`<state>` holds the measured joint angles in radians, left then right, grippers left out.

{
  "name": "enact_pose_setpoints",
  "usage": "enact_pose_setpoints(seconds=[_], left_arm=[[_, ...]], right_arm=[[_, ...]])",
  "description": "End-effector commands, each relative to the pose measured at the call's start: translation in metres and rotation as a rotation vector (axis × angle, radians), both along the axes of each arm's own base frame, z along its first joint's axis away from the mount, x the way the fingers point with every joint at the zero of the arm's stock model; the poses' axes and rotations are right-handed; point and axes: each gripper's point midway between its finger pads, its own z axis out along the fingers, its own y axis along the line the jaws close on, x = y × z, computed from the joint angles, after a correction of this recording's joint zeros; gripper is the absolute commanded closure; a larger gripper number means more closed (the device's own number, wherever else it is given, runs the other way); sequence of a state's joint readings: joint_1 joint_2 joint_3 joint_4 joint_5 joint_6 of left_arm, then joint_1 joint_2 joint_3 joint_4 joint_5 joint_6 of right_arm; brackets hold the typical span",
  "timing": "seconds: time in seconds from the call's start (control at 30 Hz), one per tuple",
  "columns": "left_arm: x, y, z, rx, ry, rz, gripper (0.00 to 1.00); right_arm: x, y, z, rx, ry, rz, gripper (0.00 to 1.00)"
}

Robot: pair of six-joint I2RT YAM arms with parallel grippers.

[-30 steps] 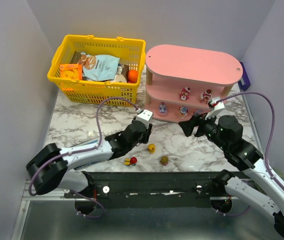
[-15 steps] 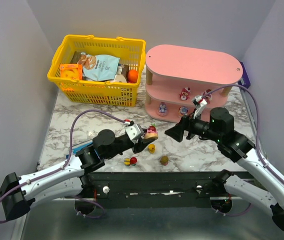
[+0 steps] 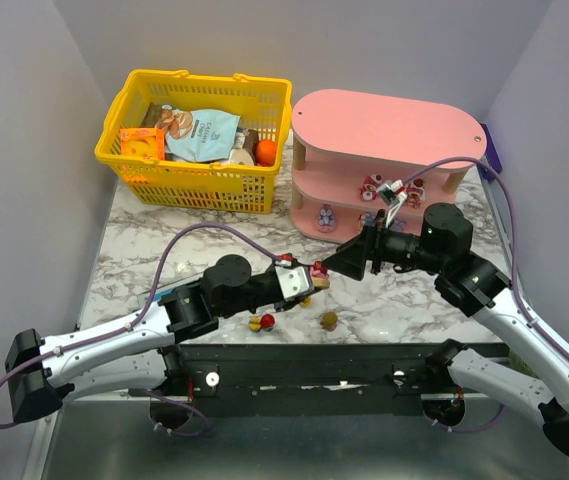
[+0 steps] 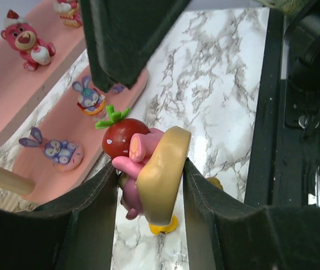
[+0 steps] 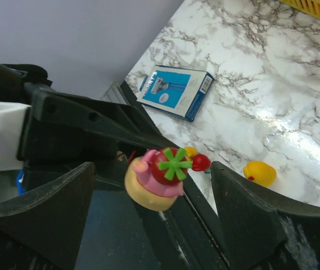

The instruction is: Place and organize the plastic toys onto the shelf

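My left gripper [image 3: 310, 279] is shut on a pink figurine with a red strawberry on a tan base [image 3: 318, 273], held above the table in front of the shelf [image 3: 389, 125]. In the left wrist view the figurine [image 4: 148, 163] sits clamped between my fingers [image 4: 92, 208]. My right gripper [image 3: 336, 266] is open and faces it; in the right wrist view the figurine [image 5: 160, 177] hangs between my spread fingers [image 5: 249, 208], touching neither. Figurines stand on the shelf's middle tier [image 3: 371, 185] and bottom tier [image 3: 325, 215]. Three toys lie on the table: yellow [image 3: 304, 297], red-yellow [image 3: 261, 322], brownish [image 3: 330, 320].
A yellow mesh basket [image 3: 184, 185] with snack packets stands at the back left, next to the shelf. A flat blue box [image 5: 175, 91] lies on the marble at the left, partly under my left arm. A black rail [image 3: 294, 360] runs along the near table edge.
My left gripper has lifted the strawberry figurine off the table and carried it right. My right gripper has swung left and slightly up to face it, its fingers now either side of it.
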<state>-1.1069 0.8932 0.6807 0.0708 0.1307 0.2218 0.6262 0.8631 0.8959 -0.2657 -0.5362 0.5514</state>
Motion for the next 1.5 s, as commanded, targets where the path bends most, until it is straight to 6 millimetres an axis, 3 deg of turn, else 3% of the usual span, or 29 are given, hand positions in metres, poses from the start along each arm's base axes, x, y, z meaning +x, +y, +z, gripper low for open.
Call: enact_pose_setpoints(seconds=[0.0, 0.17, 0.3, 0.67, 1.0, 1.4, 1.47], left_arm=[[0.005, -0.002, 0.015, -0.012, -0.080, 0.037, 0.94], [0.010, -0.005, 0.022, -0.037, -0.133, 0.094, 0.95], [0.011, -0.008, 0.022, -0.028, -0.162, 0.118, 0.95], [0.018, -0.008, 0.030, -0.054, -0.223, 0.181, 0.96], [0.013, -0.011, 0.030, -0.052, -0.239, 0.162, 0.96], [0.009, -0.013, 0.030, -0.050, -0.252, 0.150, 0.96], [0.009, -0.013, 0.030, -0.050, -0.252, 0.153, 0.96]], right_arm=[[-0.003, 0.007, 0.006, 0.046, 0.030, 0.036, 0.10], [0.005, 0.009, -0.013, 0.021, 0.079, 0.007, 0.12], [0.004, 0.012, -0.017, 0.034, 0.087, 0.019, 0.15], [-0.003, 0.019, -0.020, 0.035, 0.102, 0.091, 0.45], [-0.002, 0.024, -0.029, 0.010, 0.099, 0.120, 0.55], [0.004, 0.027, -0.037, -0.003, 0.114, 0.111, 0.49], [0.004, 0.028, -0.039, -0.003, 0.116, 0.115, 0.61]])
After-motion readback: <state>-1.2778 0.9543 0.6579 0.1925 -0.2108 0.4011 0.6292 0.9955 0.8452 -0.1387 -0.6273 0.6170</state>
